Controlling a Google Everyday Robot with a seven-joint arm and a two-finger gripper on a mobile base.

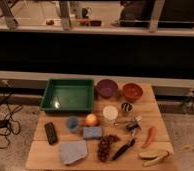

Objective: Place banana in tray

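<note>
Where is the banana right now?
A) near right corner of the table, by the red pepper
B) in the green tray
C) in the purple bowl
A: the banana lies at the near right corner of the table by the red pepper, apart from the green tray; the gripper is only partly in view.

Dim, warm indoor light overall. The brightest zone is a pale strip running from 10 to 2 o'clock. Directly below it a near-black band crosses the whole frame. The table [155, 107] is lit evenly from above, so shadows beside the items are short and soft. 1 pale glint sits on the tray [70, 80] floor, toward 9 o'clock. Everything looks soft and grainy, with small items smeared and edges blurred.
</note>
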